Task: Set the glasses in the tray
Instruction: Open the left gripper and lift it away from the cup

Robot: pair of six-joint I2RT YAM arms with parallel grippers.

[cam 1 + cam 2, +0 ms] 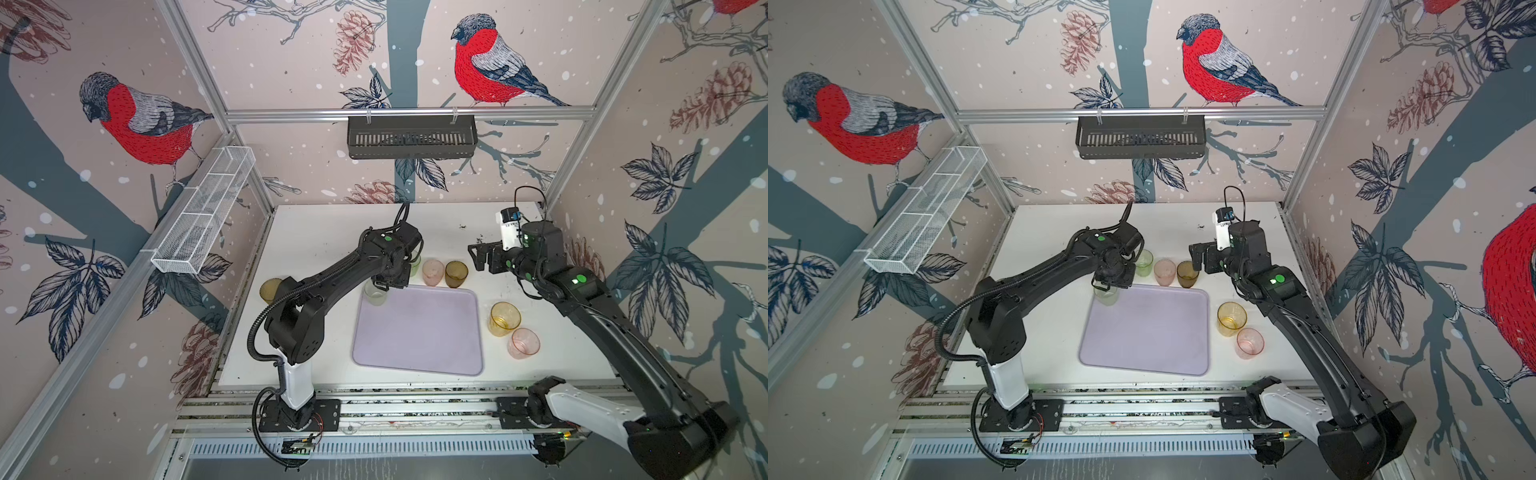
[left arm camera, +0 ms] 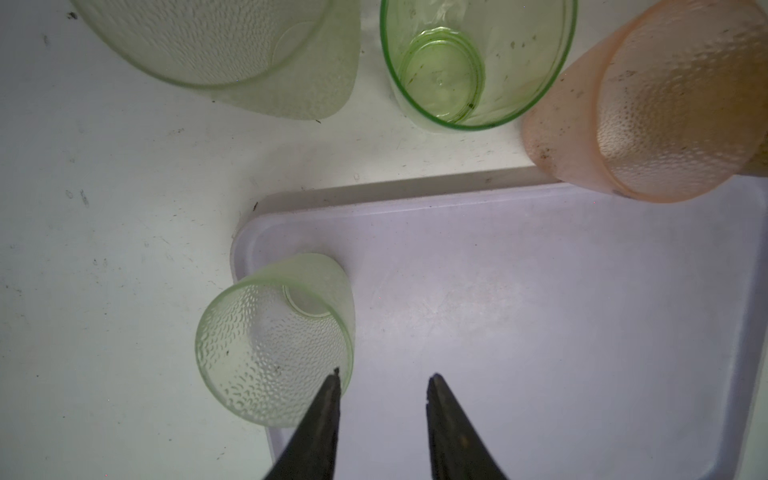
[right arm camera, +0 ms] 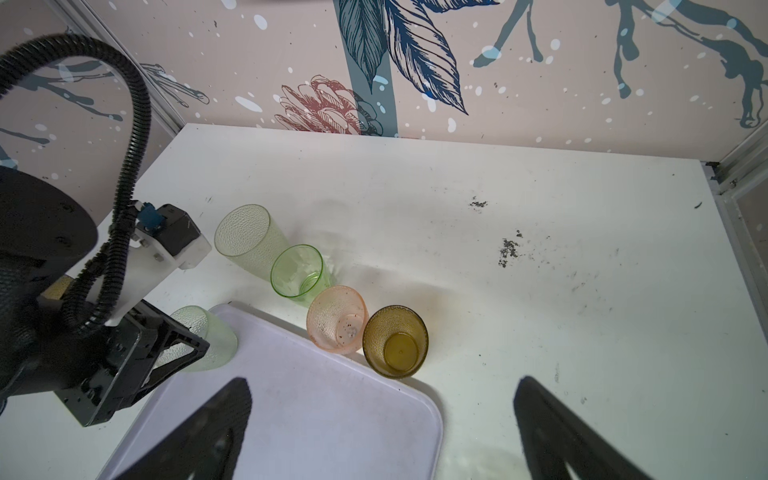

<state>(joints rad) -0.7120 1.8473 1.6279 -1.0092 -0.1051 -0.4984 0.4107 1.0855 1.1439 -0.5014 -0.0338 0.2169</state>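
**Top views and wrist views: one glass stands in the tray**

Nearest, right of the tray [image 1: 415,336], a pink glass [image 1: 523,343] and an amber glass [image 1: 504,319] stand upright on the white table [image 1: 316,232]; a pale green glass [image 2: 274,340] stands upright in the tray's far left corner; the left gripper [image 2: 384,374] hangs over it, jaws apart, one fingertip [image 2: 332,386] over its rim, clamping nothing; an olive glass [image 1: 270,289] sits left of the arm; just beyond the tray's far edge stand a bright green glass [image 3: 297,270], a peach glass [image 3: 336,318] and a brown glass [image 3: 395,340] in a row; a tall pale green glass [image 3: 245,237] stands farther; the right gripper [image 3: 384,380] hovers near the brown glass, jaws wide apart, empty.
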